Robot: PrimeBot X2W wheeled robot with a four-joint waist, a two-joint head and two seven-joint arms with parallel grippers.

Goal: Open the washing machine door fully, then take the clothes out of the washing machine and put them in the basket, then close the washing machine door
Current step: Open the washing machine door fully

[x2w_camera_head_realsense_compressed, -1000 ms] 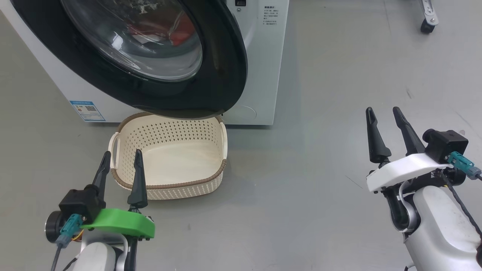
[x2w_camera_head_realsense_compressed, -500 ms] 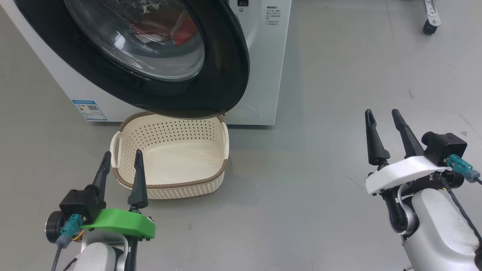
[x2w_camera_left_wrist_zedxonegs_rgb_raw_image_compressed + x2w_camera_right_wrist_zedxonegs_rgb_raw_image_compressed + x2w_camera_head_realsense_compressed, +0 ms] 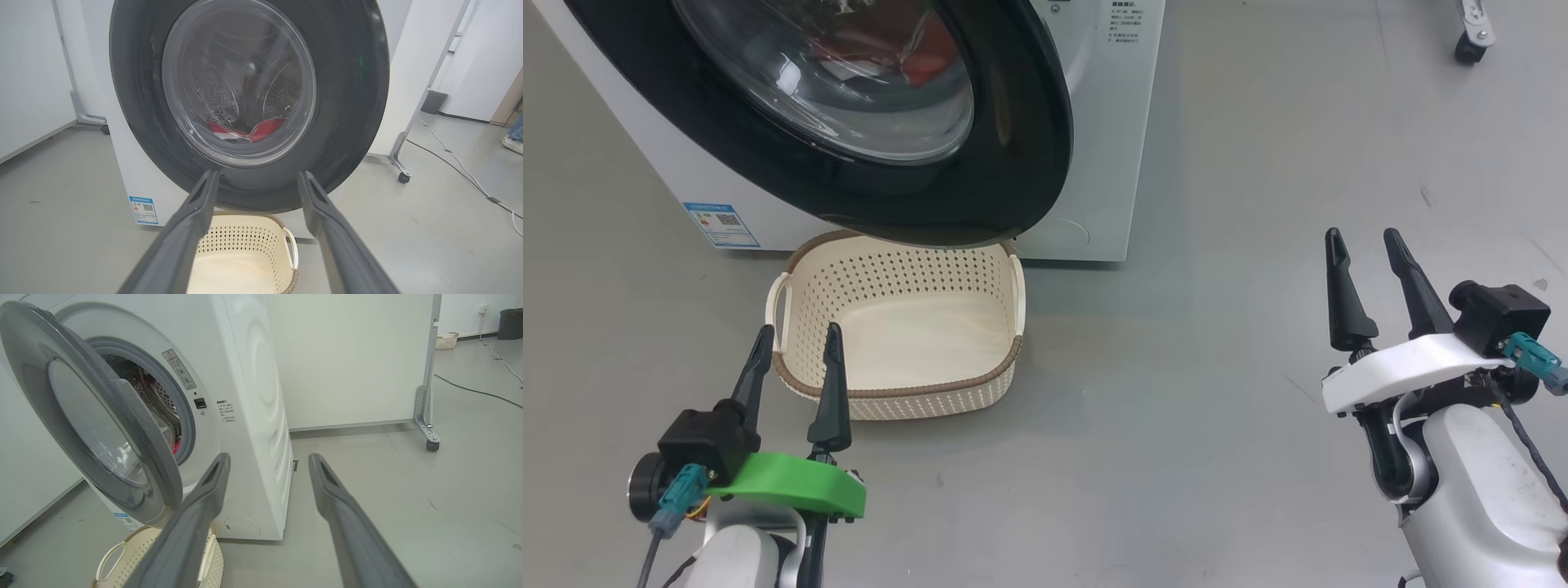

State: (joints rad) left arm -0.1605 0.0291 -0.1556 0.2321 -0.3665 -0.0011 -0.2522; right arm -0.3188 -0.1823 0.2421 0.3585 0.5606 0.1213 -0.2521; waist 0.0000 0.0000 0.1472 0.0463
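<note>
- Little has moved among the things themselves. The whole head view has slid a touch up and to the right, so it is the robot's head or body that has shifted, not the washer [image 3: 1111,163] or the basket [image 3: 915,407].
- Its left gripper [image 3: 799,327] hovers just short of the basket's near-left corner, jaws wide and empty, as before.
- Its right gripper [image 3: 1361,233] hangs over bare floor [image 3: 1217,367], well apart from the washer's right side, jaws likewise wide and empty.
- As for the door [image 3: 1021,163], it stands part-way open. The right wrist view shows a gap between it and the washer's front, yet it is far from swung back. Its lower rim overhangs the basket's far edge.
- Down in the drum the clothes [image 3: 267,125] lie red behind the door.
- On the floor, against the washer's front, the basket sits empty.
- To my eye the task is at its first step: neither gripper touches the door, and the small shift looks like lining up. I'd guess the right gripper is better placed for the door's free edge.
</note>
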